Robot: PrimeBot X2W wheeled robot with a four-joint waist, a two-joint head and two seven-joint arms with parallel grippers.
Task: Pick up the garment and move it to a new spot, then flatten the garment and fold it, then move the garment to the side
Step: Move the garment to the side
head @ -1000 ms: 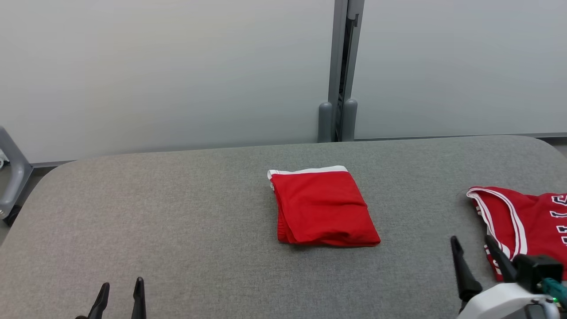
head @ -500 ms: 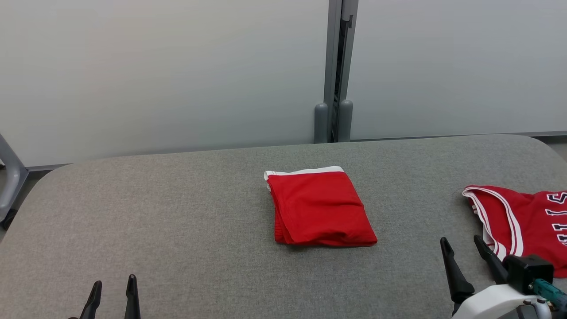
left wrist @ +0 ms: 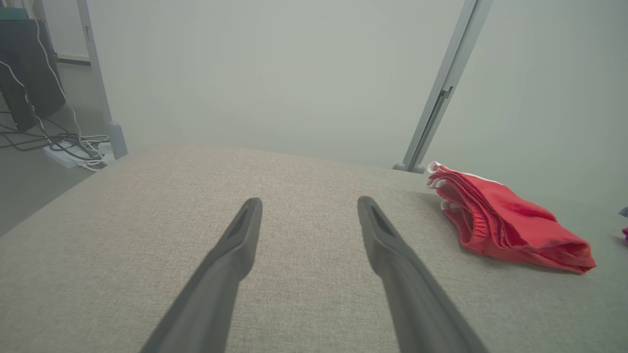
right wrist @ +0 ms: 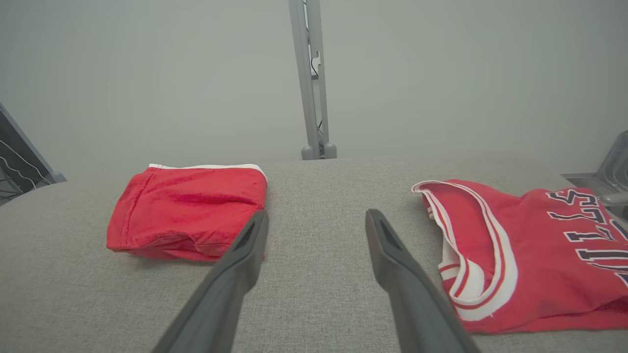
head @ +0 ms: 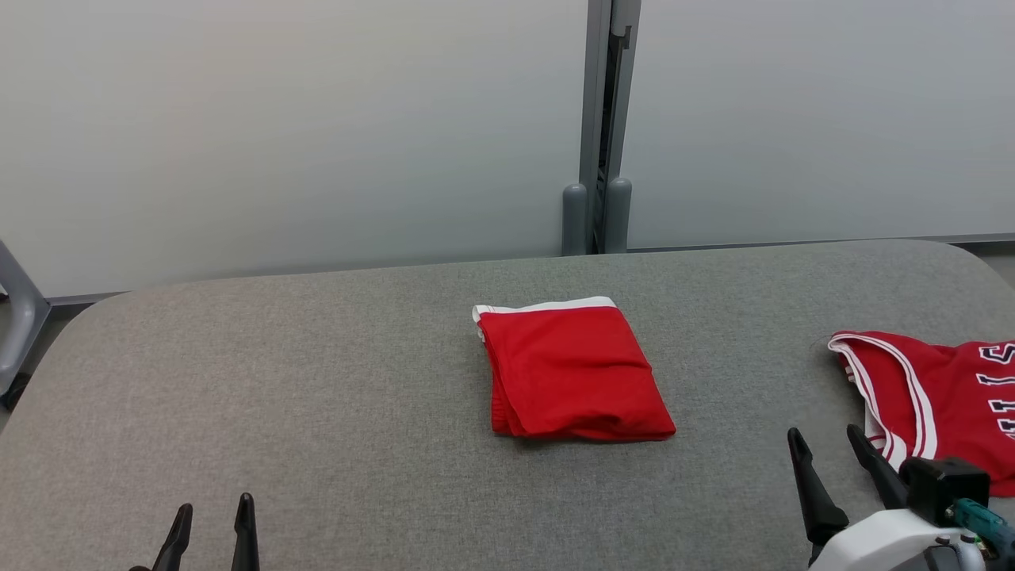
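A folded red garment (head: 575, 373) with a white band along its far edge lies flat in the middle of the grey padded table (head: 317, 381). In the left wrist view the folded garment (left wrist: 505, 220) is off to the right; in the right wrist view the same garment (right wrist: 189, 211) sits to the left. My left gripper (head: 216, 507) (left wrist: 309, 203) hovers open at the near left, well apart from it. My right gripper (head: 823, 434) (right wrist: 316, 215) stands open at the near right, between the folded garment and a red jersey, touching neither.
The red jersey (head: 928, 396) (right wrist: 520, 245), with white trim and dark lettering, lies spread at the table's right edge. A pale wall with a grey post (head: 599, 127) stands behind the table. Cables (left wrist: 73, 144) lie on the floor at the far left.
The head view shifted a little, so everything sits slightly further left in it. Both garments lie as before, and both grippers stay open in about the same places.
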